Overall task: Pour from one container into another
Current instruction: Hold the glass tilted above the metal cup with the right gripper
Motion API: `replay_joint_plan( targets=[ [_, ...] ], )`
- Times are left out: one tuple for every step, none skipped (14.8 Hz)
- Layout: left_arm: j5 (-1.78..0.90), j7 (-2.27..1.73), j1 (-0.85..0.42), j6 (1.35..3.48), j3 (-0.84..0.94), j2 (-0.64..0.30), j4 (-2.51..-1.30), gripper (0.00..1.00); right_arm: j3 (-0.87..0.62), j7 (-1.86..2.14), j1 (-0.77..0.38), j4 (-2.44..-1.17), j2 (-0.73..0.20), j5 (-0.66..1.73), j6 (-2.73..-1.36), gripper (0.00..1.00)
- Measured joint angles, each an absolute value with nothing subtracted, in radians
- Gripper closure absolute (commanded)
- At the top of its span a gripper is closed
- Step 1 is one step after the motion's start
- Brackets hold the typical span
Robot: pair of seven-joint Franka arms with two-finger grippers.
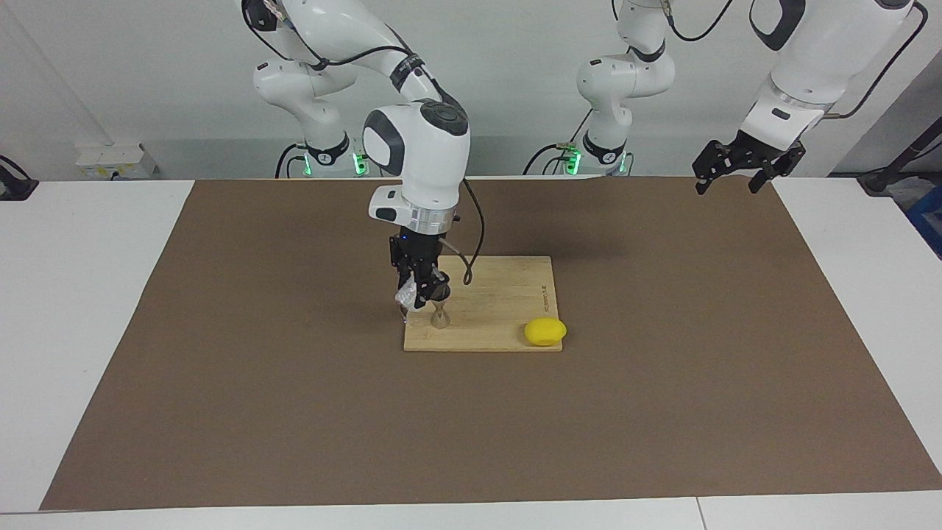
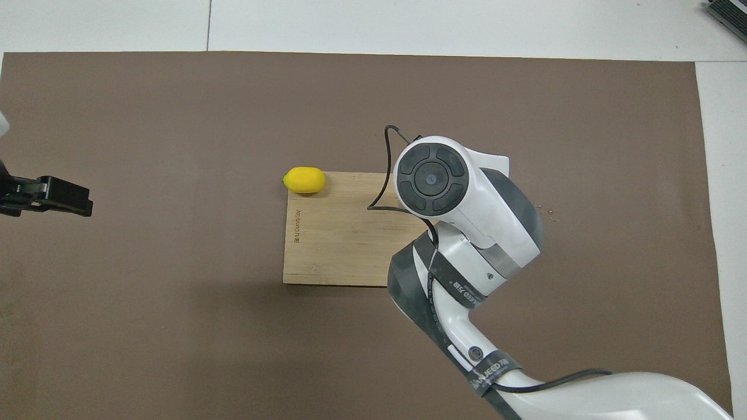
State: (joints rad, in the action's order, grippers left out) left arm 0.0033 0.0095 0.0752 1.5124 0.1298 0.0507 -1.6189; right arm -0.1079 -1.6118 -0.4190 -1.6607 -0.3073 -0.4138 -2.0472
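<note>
Facing view: right end effector (image 1: 419, 292) clamps glass cup (image 1: 405, 297), seemingly touching jigger (image 1: 439, 317); left end effector (image 1: 737, 171) spread.

White table (image 1: 88, 294); brown mat (image 1: 662, 353) on it.

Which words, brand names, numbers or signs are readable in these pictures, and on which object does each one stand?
"WANJEED": on the black strap around the right arm, overhead view.
A second black strap higher on that arm carries white print, too blurred to read.
The wooden cutting board has a small line of print near its edge, too small to read.
No numbers or signs are readable.
</note>
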Motion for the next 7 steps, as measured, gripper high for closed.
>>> replay_joint_plan(
  targets=[
    [-0.001,0.01,0.076,1.512,0.129,0.051,-1.617,0.0,-0.108,-1.612,-0.419,-1.665,-0.307,-0.425,-2.047,1.0],
    [-0.006,0.01,0.078,1.512,0.129,0.051,-1.615,0.0,-0.108,-1.612,-0.42,-1.668,-0.307,-0.43,-2.048,1.0],
    [-0.008,0.011,0.081,1.512,0.129,0.051,-1.614,0.0,-0.108,-1.612,-0.42,-1.669,-0.307,-0.432,-2.048,1.0],
    [-0.01,0.014,0.085,1.512,0.13,0.051,-1.612,0.0,-0.108,-1.612,-0.421,-1.669,-0.307,-0.433,-2.049,1.0],
    [-0.013,0.015,0.087,1.512,0.13,0.051,-1.612,0.0,-0.108,-1.612,-0.421,-1.669,-0.307,-0.433,-2.05,1.0],
    [-0.014,0.016,0.087,1.512,0.13,0.051,-1.611,0.0,-0.108,-1.612,-0.421,-1.669,-0.307,-0.433,-2.052,1.0],
    [-0.015,0.017,0.087,1.512,0.131,0.051,-1.611,0.0,-0.108,-1.612,-0.421,-1.669,-0.307,-0.433,-2.056,1.0]
  ],
)
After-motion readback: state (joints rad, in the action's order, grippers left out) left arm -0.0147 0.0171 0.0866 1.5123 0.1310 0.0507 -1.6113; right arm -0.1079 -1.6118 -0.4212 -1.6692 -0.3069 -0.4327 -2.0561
